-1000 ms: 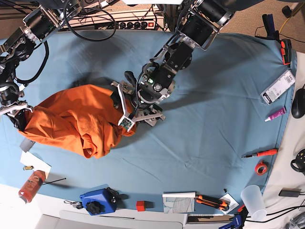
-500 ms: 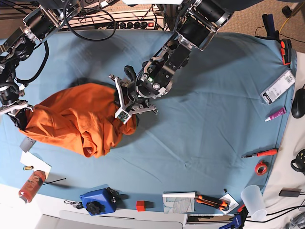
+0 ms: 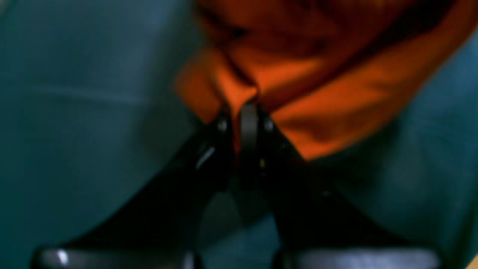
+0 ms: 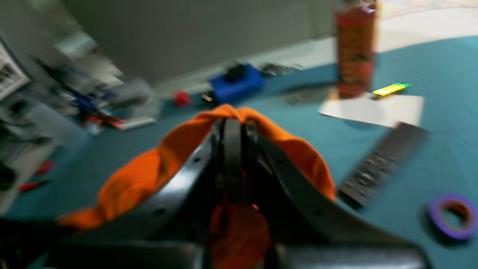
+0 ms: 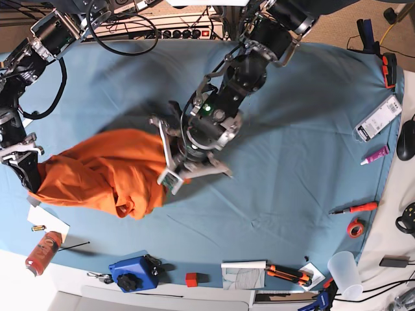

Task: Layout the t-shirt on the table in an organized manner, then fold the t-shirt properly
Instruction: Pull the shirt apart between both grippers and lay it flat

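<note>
With each gripper point(image 3: 239, 112) point(image 4: 232, 125) clenched on an edge of the bunched shirt point(image 5: 107, 172), the layout step needs it stretched flat across the counter point(image 5: 305, 155).

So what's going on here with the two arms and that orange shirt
A two-armed robot is working on an orange t-shirt that lies bunched up on the blue-covered table. The left gripper is shut on a fold at one edge of the shirt, and the right gripper is shut on fabric at the opposite end. The shirt is stretched between them but is crumpled, not yet laid out flat, and no folding has been done.
</note>
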Motion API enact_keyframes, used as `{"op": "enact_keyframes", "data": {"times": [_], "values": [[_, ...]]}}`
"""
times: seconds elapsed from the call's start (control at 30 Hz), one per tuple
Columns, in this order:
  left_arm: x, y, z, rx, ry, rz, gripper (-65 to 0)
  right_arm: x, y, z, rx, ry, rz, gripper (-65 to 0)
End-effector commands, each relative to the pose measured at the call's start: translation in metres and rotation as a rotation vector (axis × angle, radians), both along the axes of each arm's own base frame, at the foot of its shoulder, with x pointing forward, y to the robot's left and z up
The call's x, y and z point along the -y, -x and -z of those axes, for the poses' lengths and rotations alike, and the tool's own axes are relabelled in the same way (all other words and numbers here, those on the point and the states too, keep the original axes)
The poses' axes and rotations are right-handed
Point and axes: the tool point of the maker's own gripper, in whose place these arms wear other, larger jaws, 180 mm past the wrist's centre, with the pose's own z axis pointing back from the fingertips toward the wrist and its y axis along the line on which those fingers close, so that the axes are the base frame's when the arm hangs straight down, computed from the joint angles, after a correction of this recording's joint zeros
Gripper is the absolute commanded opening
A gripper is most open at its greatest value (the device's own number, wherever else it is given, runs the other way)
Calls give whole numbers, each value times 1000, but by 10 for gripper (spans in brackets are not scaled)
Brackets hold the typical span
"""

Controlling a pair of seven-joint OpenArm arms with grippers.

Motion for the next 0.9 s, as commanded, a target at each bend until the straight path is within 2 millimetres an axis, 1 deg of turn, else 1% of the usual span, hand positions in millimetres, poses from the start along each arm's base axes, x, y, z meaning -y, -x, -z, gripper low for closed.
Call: {"op": "enact_keyframes", "data": {"times": [0.0, 0.03, 0.1, 0.2, 0.3, 0.4, 0.5, 0.53, 0.6, 0.67, 0.7, 0.77, 0.87], "values": [[-6, -7, -25, 81, 22, -30, -650, 0, -2, -30, 95, -1, -22, -650], [-16, -8, -32, 114, 14, -66, -650, -5, -2, -34, 105, -20, -46, -650], [-36, -3, -36, 147, -5, -116, -650, -11, -3, -39, 117, -42, -82, -650], [-72, 8, -29, 148, -56, -187, -650, -17, -8, -47, 138, -46, -104, -650], [-111, 19, -29, 162, -87, -263, -650, -33, -17, -50, 139, -38, -156, -650], [-150, 30, -40, 199, -94, -340, -650, -62, -30, -51, 131, -27, -244, -650], [-190, 42, -64, 285, -85, -432, -650, -97, -43, -53, 131, -24, -341, -650], [-203, 46, -69, 305, -96, -456, -650, -108, -46, -55, 136, -26, -369, -650], [-227, 52, -61, 304, -152, -495, -650, -128, -53, -59, 152, -37, -416, -650], [-255, 54, -66, 352, -208, -544, -650, -146, -59, -68, 180, -55, -452, -650], [-266, 57, -63, 342, -224, -564, -650, -152, -60, -73, 198, -67, -465, -650], [-282, 59, -63, 341, -230, -577, -650, -161, -65, -81, 228, -87, -473, -650], [-287, 55, -72, 381, -169, -560, -650, -168, -72, -88, 245, -88, -464, -650]]}}
